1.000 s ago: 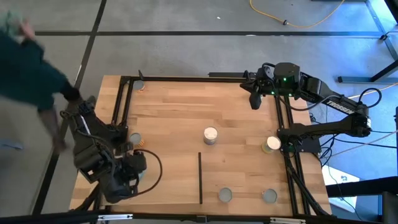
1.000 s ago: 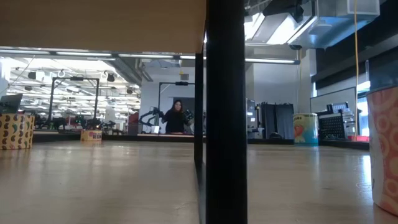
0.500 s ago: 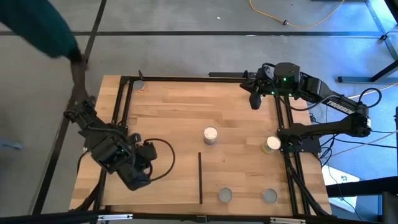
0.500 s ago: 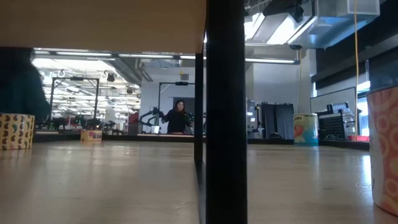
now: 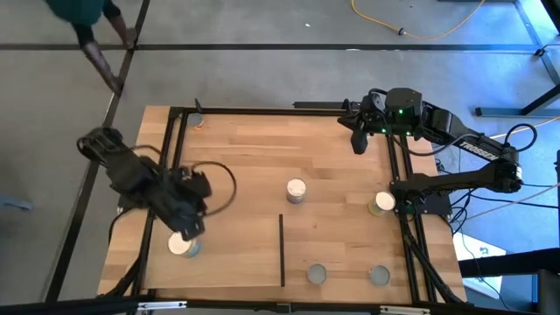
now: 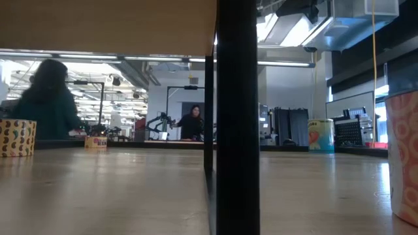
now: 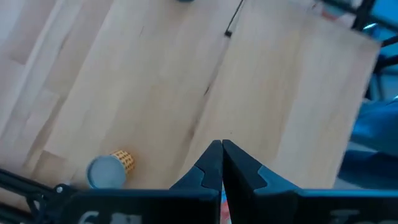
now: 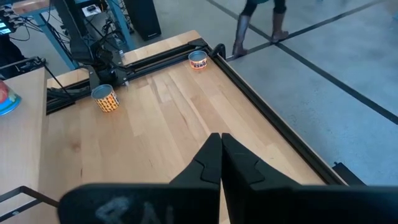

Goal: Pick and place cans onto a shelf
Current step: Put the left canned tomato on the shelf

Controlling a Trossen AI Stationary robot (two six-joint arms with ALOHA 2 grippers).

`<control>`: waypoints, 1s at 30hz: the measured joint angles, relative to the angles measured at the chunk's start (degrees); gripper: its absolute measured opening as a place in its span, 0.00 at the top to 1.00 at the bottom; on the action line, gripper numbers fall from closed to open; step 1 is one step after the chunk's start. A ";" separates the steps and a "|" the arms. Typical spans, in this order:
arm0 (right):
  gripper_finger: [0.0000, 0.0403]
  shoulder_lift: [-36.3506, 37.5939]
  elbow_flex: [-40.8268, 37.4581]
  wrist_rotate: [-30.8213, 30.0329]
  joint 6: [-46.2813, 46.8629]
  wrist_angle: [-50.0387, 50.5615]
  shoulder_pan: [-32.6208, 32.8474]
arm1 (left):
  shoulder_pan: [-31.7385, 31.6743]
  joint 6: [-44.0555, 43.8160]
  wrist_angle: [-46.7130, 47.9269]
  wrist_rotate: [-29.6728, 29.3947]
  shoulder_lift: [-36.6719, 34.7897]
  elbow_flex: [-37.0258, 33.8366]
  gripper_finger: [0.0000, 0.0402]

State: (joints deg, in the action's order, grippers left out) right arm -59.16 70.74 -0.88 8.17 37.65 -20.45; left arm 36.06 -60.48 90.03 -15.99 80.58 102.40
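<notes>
Cream-topped and grey-topped cans stand scattered over the planked table (image 5: pixel 245 157). One cream-topped can (image 5: pixel 182 245) sits near the front-left corner, directly beside the left gripper (image 5: pixel 189 229). Another cream-topped can (image 5: pixel 296 189) stands mid-table, and a third (image 5: pixel 382 203) by the right frame rail. Two grey-topped cans (image 5: pixel 317 275) and (image 5: pixel 379 276) stand along the front edge, right of a thin black strip (image 5: pixel 281 249). A small can (image 5: pixel 194 120) sits at the far-left corner.

From above I cannot make out a shelf panel distinct from the planks. In the low view a pale wooden board (image 6: pixel 108 23) runs overhead beside a black post (image 6: pixel 236 117); that may be the shelf.

The left gripper's fingers are pressed together with nothing between them, as the left wrist view shows, and the can beside it is not held. The right gripper (image 5: pixel 358 140) hangs near the far-right corner, its fingers also shut and empty.

My reading is that the left arm is between placements or lining up on the front-left can. A pick would call for spreading the fingers first, then coming down around that can without tipping it.

A person (image 6: pixel 49 98) shows in the room beyond.
</notes>
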 joint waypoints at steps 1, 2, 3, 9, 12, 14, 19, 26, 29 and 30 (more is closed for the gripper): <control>0.99 0.00 0.00 0.02 -0.33 0.02 0.00 | 0.02 -0.59 -0.20 0.03 -1.35 -0.49 1.00; 0.99 0.00 0.00 0.03 -0.72 0.02 0.00 | 0.14 -1.47 -0.16 0.28 -2.64 -1.27 1.00; 0.99 0.00 0.00 0.05 -0.88 0.02 0.00 | 0.28 -2.63 -0.16 0.54 -4.12 -2.50 1.00; 0.99 0.00 0.00 0.06 -0.88 0.02 0.00 | 2.42 -11.05 0.16 9.14 -11.77 -14.71 1.00; 0.99 0.00 0.00 0.04 0.25 0.02 0.02 | 4.16 -12.52 0.10 12.71 -13.40 -19.09 1.00; 0.99 0.00 0.00 0.04 0.71 0.02 0.01 | 4.88 -12.59 0.07 13.74 -13.97 -20.72 1.00; 0.99 0.00 0.00 0.04 0.76 0.00 0.01 | 5.39 -11.44 -0.16 14.00 -14.23 -21.45 1.00; 0.99 0.00 0.00 -0.02 0.71 0.00 0.00 | 5.38 -6.61 -2.04 14.96 -13.60 -21.45 1.00; 0.99 0.02 0.00 -0.05 0.76 0.00 0.00 | 5.37 -4.18 -3.32 15.28 -12.35 -21.45 1.00; 0.99 0.00 0.00 -0.07 0.76 0.00 0.00 | 5.30 -3.38 -3.33 15.09 -11.94 -21.45 1.00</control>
State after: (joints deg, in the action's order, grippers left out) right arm -59.15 70.74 -0.95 8.93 37.65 -20.45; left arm 41.37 -63.86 86.70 -0.90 68.64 80.95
